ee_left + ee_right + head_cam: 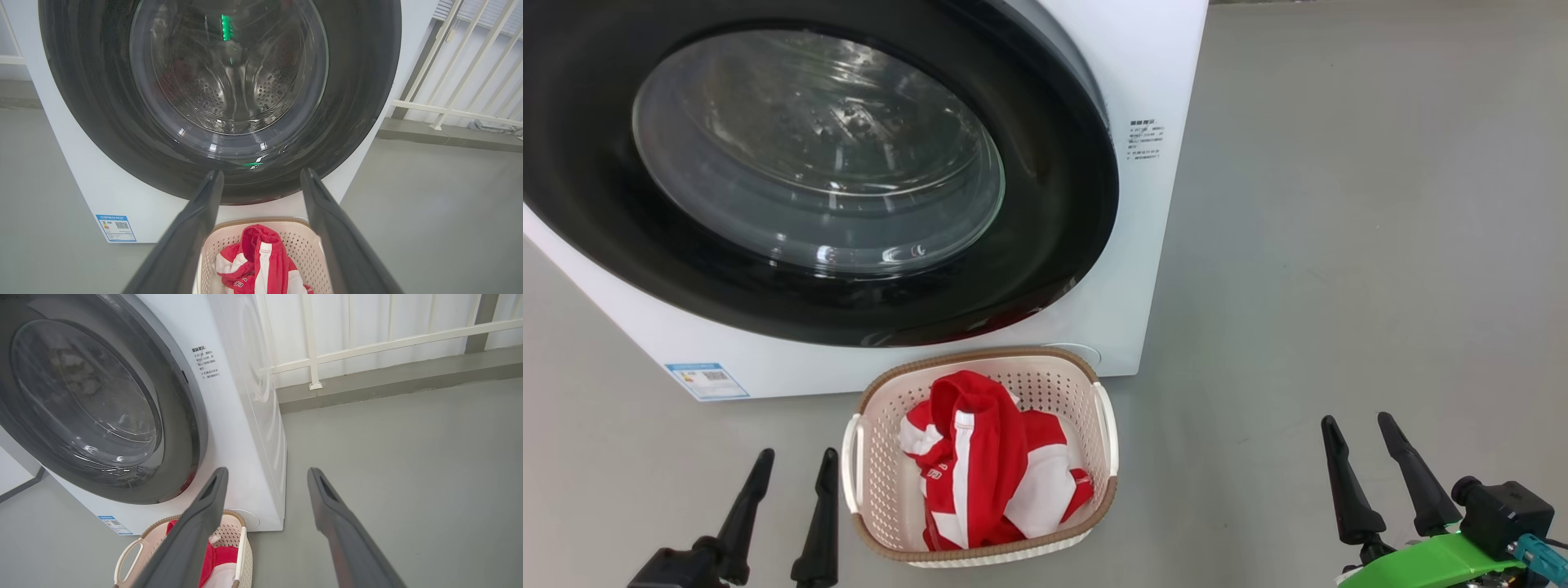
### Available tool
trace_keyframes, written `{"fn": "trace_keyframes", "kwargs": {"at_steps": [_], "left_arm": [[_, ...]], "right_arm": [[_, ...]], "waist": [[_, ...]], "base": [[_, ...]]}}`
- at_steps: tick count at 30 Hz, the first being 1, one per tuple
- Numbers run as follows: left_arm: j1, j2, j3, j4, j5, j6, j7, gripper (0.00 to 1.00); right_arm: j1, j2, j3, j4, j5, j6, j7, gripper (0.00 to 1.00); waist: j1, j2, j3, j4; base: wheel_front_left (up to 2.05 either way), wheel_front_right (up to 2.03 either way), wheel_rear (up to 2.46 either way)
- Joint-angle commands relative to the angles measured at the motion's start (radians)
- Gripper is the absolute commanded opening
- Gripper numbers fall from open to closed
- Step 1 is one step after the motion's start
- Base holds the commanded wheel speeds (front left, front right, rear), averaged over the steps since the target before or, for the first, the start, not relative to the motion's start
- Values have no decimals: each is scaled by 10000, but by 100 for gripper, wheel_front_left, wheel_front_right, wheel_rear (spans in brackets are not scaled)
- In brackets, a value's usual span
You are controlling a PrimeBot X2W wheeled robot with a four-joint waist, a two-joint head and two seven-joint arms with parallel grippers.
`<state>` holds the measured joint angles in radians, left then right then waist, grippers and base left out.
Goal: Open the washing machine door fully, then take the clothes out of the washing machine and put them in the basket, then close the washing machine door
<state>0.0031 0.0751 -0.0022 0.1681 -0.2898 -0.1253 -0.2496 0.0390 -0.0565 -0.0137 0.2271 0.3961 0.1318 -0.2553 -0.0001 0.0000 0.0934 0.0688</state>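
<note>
Label (pixel 706 380) w/ QR code (pixel 715 376) on washing machine (pixel 1160 73) lower-left front, print unreadable.

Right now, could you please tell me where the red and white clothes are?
In the head view, the red-and-white fabric clothes lie inside the cream perforated plastic basket, lower centre, on the floor before the white washing machine.
</note>
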Motion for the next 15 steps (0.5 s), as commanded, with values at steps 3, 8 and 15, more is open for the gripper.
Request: {"fn": "trace_keyframes", "kwargs": {"at_steps": [3, 8, 15], "left_arm": [[-111, 133, 284, -252, 45, -54, -122, 100], [-40, 167, 245, -239, -180, -54, -122, 100], [4, 86, -58, -50, -201, 0, 0, 0]], "right_arm": [[-198, -48, 234, -251, -108, -11, -65, 100], [-186, -22, 244, -270, -106, -11, -65, 100], [-6, 52, 57, -15, 2, 0, 0, 0]], "waist": [[1, 0, -28, -22], [1, 0, -39, -80], [1, 0, 14, -203]], "base": [[0, 0, 0], [0, 0, 0], [0, 0, 0]]}}
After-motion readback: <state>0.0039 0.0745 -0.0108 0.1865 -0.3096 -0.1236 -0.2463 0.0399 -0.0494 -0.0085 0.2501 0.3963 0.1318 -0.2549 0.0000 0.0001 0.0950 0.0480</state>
